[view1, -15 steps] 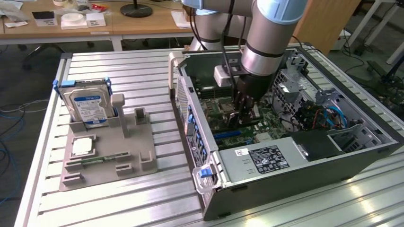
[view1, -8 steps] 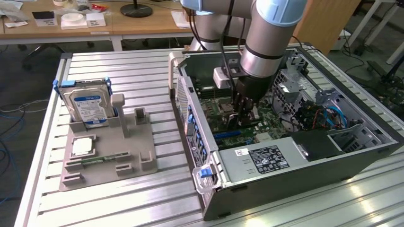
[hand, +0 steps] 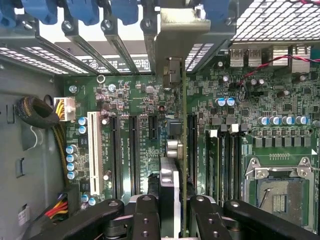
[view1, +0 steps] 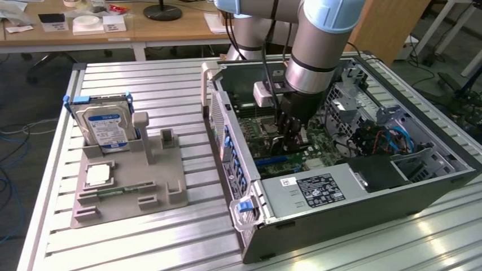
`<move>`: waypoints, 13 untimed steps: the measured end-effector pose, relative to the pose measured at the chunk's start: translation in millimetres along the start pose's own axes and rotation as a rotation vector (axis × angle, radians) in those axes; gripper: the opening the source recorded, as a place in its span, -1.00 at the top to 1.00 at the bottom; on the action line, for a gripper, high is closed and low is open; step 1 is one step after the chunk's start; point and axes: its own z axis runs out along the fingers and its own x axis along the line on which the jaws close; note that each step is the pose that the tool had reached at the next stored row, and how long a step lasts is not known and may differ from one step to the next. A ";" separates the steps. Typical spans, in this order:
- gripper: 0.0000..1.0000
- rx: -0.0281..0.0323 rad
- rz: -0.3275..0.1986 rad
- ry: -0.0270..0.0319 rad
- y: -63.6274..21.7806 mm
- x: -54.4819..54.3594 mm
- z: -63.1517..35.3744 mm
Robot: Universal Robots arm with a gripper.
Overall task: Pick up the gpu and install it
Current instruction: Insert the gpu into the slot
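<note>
Gripper (hand: 174,212), centre-bottom of the frame, is part-closed, pinching the gpu (hand: 183,150) edge-on over the motherboard (hand: 280,100) slots. Looks light, stiff, fragile; best held by its top edge.

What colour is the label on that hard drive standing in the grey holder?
The hard drive label is blue and white, showing best in the exterior view.

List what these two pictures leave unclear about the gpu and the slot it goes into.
- The gpu, wrist view: seen edge-on between the gripper fingers, so neither face shows.
- Its lower edge and the slot beneath it, wrist view: whether the card is seated cannot be told.
- Gpu, exterior view: hidden by the arm reaching into the computer case.
- Printing on the motherboard: too small to read.
</note>
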 end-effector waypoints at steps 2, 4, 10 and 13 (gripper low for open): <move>0.44 0.0069 -0.002 -0.0005 -0.1 0.0 0.1; 0.44 0.0081 -0.002 -0.0001 0.1 0.4 -0.1; 0.44 0.0083 -0.003 -0.0005 2.4 0.8 0.6; 0.44 0.0083 -0.003 -0.0003 2.9 1.8 1.3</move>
